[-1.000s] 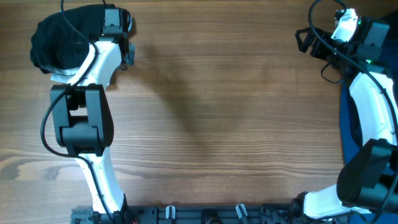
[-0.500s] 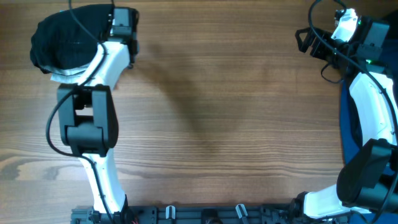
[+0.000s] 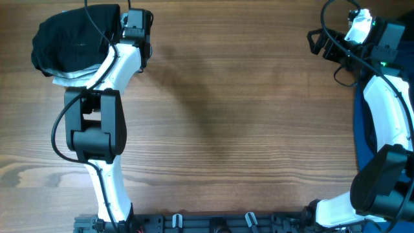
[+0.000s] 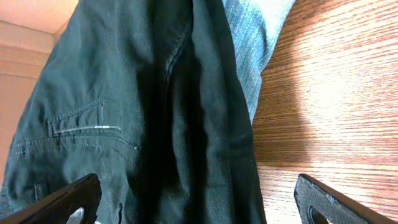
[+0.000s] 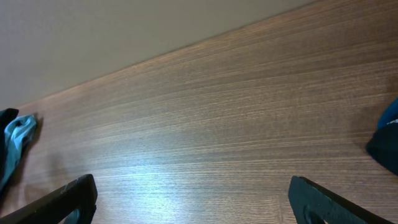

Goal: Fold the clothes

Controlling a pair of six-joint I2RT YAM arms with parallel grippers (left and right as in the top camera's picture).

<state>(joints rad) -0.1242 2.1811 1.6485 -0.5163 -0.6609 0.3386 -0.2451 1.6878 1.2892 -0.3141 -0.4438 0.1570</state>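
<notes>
left wrist view alone shows stitching (image 4: 84,128) on the black shorts (image 4: 155,112).

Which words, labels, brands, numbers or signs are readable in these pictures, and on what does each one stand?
None can be read. The black garment shows only pocket stitching, no label; the pale blue cloth and the table carry no writing.
</notes>
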